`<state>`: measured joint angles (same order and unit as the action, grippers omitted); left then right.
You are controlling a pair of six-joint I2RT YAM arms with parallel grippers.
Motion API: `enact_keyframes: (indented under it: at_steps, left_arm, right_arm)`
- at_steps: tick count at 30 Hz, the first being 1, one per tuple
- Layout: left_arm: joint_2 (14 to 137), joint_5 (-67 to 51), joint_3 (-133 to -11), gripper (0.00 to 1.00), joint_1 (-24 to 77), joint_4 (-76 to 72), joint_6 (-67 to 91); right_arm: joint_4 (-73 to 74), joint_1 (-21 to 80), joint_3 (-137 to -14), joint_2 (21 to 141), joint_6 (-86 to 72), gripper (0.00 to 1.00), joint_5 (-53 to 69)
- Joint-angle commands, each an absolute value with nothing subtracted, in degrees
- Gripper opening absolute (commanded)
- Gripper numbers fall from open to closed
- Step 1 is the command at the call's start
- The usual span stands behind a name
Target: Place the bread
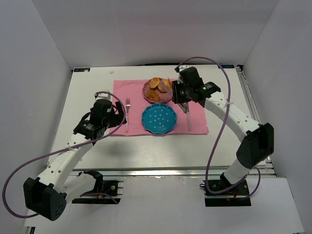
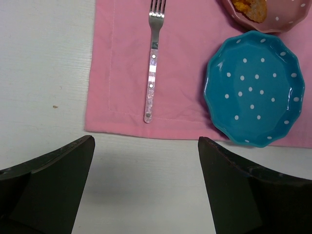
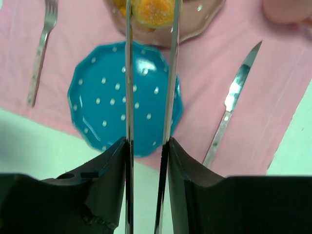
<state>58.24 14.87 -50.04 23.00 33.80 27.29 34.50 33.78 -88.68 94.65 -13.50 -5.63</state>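
The right gripper (image 3: 151,6) looks clenched on the metal tongs, though their tips run off the picture. The bread sits in the pink bowl (image 3: 197,22), at 12 o'clock from the blue plate (image 3: 97,107). The left gripper (image 2: 146,187) hangs spread wide.

Teal plate (image 1: 159,119) with white dots, pink cloth (image 1: 134,97), golden-orange bread (image 3: 153,10).

The top view looks steeply down from above and behind the arms, taking in the whole surface (image 1: 146,146). Each wrist view looks down from close by, past its own fingers (image 2: 48,190) (image 3: 129,97). All three views share the blue plate (image 1: 159,118) (image 2: 253,87) (image 3: 107,102), which lies just ahead of the fingers.
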Motion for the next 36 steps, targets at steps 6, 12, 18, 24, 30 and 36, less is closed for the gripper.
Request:
enact_keyframes:
  at_steps: [6,12,18,24,30,36]
  left_arm:
    - [56.1,14.9,-50.0,0.98,23.0,34.0,27.1]
    - [55.3,14.8,-49.2,0.98,23.0,33.8,27.2]
    - [55.2,14.8,-49.0,0.98,23.0,34.1,27.1]
    - [55.2,14.8,-48.9,0.98,23.0,34.2,27.2]
    - [55.2,14.9,-48.6,0.98,23.0,34.1,27.2]
    - [55.0,14.9,-48.4,0.98,23.0,34.2,27.0]
  right_arm:
    - [28.5,39.5,-71.8,83.5,-16.3,0.4,-4.6]
    - [24.4,42.3,-63.6,80.5,-18.4,0.41,-5.1]
    - [22.9,44.0,-61.5,80.9,-19.5,0.41,-5.3]
    - [23.1,45.5,-61.7,81.3,-19.8,0.46,-5.9]
    - [23.7,46.8,-61.6,80.2,-20.3,0.54,-7.2]
    - [24.3,47.4,-61.4,78.7,-20.7,0.56,-7.8]
